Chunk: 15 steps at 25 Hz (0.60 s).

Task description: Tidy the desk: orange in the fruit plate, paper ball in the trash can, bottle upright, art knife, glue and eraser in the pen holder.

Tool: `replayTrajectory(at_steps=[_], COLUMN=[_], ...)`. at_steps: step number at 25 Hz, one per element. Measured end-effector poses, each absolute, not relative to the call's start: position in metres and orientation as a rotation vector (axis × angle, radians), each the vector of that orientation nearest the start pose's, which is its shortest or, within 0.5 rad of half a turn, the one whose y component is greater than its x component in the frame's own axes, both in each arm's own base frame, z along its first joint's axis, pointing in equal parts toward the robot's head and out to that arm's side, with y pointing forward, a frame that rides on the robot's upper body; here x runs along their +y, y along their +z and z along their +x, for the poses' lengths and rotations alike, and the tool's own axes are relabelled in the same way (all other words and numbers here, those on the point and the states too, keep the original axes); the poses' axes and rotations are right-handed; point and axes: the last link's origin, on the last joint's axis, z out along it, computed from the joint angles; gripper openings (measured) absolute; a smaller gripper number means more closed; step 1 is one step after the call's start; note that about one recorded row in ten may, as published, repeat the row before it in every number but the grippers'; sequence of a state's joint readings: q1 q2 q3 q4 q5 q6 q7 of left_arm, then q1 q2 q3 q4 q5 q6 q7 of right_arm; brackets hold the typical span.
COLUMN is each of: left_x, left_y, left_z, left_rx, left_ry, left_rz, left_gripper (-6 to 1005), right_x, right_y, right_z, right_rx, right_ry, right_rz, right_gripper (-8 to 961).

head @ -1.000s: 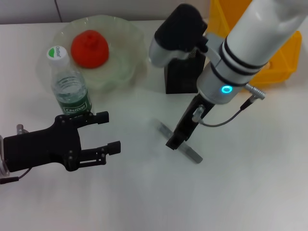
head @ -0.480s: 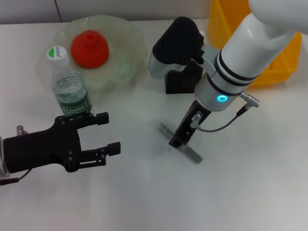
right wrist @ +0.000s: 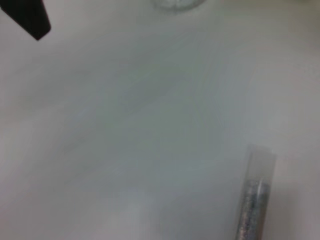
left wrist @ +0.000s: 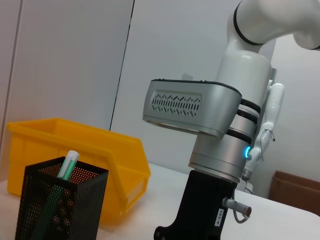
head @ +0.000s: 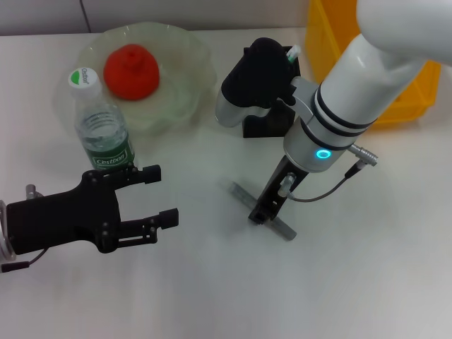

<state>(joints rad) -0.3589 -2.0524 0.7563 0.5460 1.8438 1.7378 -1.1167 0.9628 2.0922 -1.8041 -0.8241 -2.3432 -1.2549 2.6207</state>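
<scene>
The orange [head: 131,70] lies in the pale green fruit plate [head: 189,44] at the back left. The bottle [head: 103,128] stands upright in front of the plate. A grey art knife [head: 284,228] lies flat on the table's middle; it also shows in the right wrist view [right wrist: 256,196]. My right gripper [head: 262,210] is down on the knife's middle. The black mesh pen holder [head: 267,124] stands behind it, half hidden by my right arm, with a white and green stick [head: 293,53] in it. My left gripper [head: 157,195] is open and empty, just in front of the bottle. No paper ball or eraser shows.
The yellow trash can [head: 415,90] stands at the back right, behind my right arm. The left wrist view shows the pen holder [left wrist: 60,205], the trash can [left wrist: 102,162] and my right arm [left wrist: 215,150].
My right arm has moved down a little, with its gripper staying at the knife. The knife, bottle and left arm have not moved.
</scene>
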Motion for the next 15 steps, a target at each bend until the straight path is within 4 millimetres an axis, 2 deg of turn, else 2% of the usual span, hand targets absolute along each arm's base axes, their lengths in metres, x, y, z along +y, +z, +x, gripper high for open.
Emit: replayTrajectory(at_steps=[11, 14, 15], left_x=[0.26, 0.258, 0.258], left_y=[-0.003, -0.002, -0.002], left_z=[-0.292, -0.294, -0.294], left_rx=[-0.494, -0.496, -0.497], left_ry=[-0.929, -0.924, -0.925], left_rz=[-2.731, -2.726, -2.725], left_gripper=[815, 815, 815], right_x=[0.356, 0.355, 0.36], right_y=[-0.112, -0.1, -0.082], right_z=[0.132, 0.128, 0.124], right_rx=[0.688, 0.709, 0.745], right_ry=[-0.67, -0.56, -0.403], right_rz=[-2.84, -2.852, -2.846], right_gripper=[197, 141, 141])
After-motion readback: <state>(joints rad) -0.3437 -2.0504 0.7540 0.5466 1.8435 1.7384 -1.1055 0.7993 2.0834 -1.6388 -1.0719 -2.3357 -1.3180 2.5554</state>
